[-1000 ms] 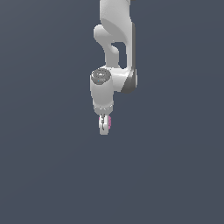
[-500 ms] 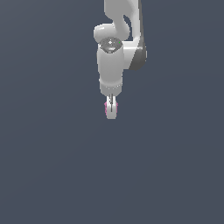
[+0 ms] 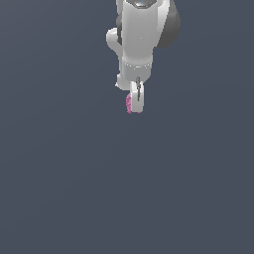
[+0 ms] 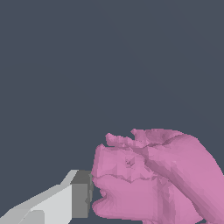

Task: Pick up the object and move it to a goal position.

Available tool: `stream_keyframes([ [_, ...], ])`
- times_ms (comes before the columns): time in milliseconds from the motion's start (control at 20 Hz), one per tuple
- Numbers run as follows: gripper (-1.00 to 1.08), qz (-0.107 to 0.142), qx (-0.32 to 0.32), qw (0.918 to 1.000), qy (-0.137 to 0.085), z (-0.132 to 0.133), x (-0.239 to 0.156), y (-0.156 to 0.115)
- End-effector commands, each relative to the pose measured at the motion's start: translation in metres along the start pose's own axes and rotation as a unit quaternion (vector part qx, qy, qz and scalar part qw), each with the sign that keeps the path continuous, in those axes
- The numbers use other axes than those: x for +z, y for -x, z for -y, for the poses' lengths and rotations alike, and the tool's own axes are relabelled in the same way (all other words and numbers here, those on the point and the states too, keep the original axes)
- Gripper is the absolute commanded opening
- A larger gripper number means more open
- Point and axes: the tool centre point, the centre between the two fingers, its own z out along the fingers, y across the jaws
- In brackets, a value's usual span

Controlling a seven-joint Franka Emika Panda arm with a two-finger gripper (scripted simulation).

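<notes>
The object (image 3: pixel 128 103) is a small pink lumpy blob, held between the white fingers of my gripper (image 3: pixel 133 106), which is shut on it. In the exterior view it shows only as a pink sliver on the exterior view's left side of the fingers. The wrist view shows the object (image 4: pixel 153 179) large and bumpy, with one grey-padded fingertip (image 4: pixel 81 194) pressed against its side; the other finger is hidden behind the blob. The arm hangs down from the top of the exterior view, and the object is off the ground.
A plain dark grey-blue surface (image 3: pixel 124 198) fills everything around and below the arm. No other objects, containers or edges show in either view.
The arm has risen and swung towards the exterior view's right, carrying the pink object with it. The gripper has stayed shut on it throughout.
</notes>
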Motion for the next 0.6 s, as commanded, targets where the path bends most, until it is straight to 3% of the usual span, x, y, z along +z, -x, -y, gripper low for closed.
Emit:
stream_keyframes([
  [0, -1.00, 0.000, 0.000, 1.0000, 0.000, -0.005, -0.018, 0.007],
  [550, -1.00, 0.000, -0.001, 1.0000, 0.001, -0.012, -0.058, 0.024],
])
